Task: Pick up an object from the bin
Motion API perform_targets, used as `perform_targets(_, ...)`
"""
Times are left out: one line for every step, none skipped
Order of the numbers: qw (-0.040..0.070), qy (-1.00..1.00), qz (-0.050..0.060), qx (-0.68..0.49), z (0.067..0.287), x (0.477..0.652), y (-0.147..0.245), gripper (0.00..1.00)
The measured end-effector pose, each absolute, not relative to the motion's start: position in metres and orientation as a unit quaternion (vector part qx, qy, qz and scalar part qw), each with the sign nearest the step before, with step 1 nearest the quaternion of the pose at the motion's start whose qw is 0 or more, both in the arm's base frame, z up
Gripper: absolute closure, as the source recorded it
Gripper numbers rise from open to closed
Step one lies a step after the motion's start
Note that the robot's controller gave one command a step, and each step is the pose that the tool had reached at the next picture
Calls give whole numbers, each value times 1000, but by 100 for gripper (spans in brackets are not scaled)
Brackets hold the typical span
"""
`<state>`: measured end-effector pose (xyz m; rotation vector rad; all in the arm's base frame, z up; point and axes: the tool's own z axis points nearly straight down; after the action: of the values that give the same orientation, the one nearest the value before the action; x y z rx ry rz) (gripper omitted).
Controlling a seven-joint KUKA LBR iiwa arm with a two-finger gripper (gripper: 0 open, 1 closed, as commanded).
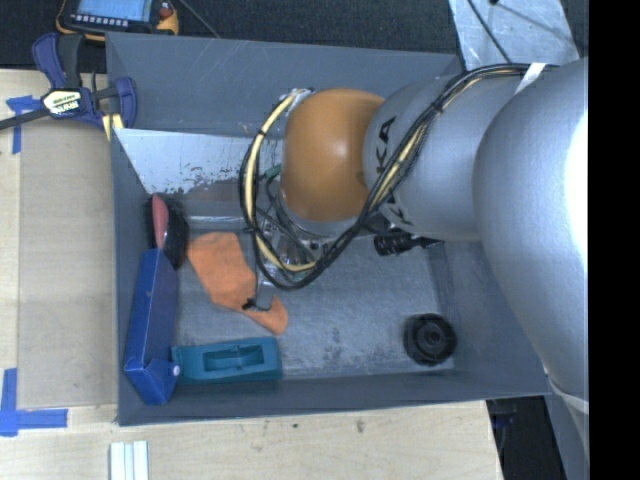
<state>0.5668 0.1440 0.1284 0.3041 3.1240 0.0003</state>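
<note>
My gripper (pixel 264 294) hangs below the arm's orange dome, down in the left middle of the bin. Its tip is at the right edge of a flat, soft orange piece (pixel 220 266), and a corner of that piece sticks out below and to the right of the tip. I cannot tell whether the tip is touching the piece. A teal rectangular block (pixel 228 360) lies just below, by the bin's front wall.
A long blue bar (pixel 150 320) lies along the left wall, with a red-handled black brush (pixel 166 224) above it. A black round cap (pixel 430 338) sits at the front right. The arm and its cables cover the bin's back right.
</note>
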Motion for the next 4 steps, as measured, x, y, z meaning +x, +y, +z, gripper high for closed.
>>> perform_targets(9, 993, 5, 118, 74, 541, 152, 0)
perform_targets(1, 984, 1, 179, 72, 550, 131, 100)
perform_targets(1, 984, 1, 179, 72, 550, 131, 100)
perform_targets(-1, 984, 0, 179, 78, 548, 130, 100)
